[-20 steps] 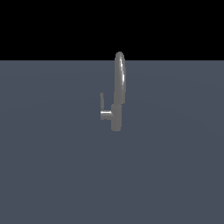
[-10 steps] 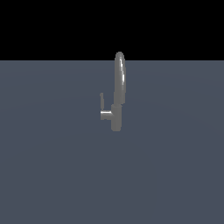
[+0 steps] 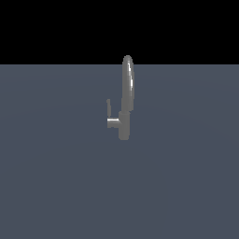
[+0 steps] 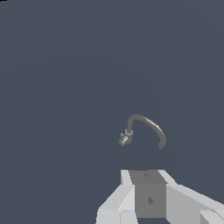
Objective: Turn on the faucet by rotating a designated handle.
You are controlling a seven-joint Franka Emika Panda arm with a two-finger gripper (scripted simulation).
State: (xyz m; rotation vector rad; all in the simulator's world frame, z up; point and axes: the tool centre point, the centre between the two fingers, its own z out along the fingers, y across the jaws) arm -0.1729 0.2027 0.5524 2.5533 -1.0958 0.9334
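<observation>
While no arm shows in the exterior view, the faucet (image 3: 126, 100) stands alone on the grey floor (image 3: 56, 186), its tall arched spout rising from a short body. The handle (image 3: 109, 114) juts from the body toward the exterior view's left, its thin lever pointing up.

From the wrist view, the faucet (image 4: 146, 129) lies well apart from the gripper (image 4: 146, 192), seen from above with the handle (image 4: 124, 139) at one end of the arch. Only the gripper's white base appears, so whether its jaws are apart or together I cannot tell.

Approach looks like the step: probably best to descend beside the lever, clear of the spout, then push sideways around the stub's axis.
</observation>
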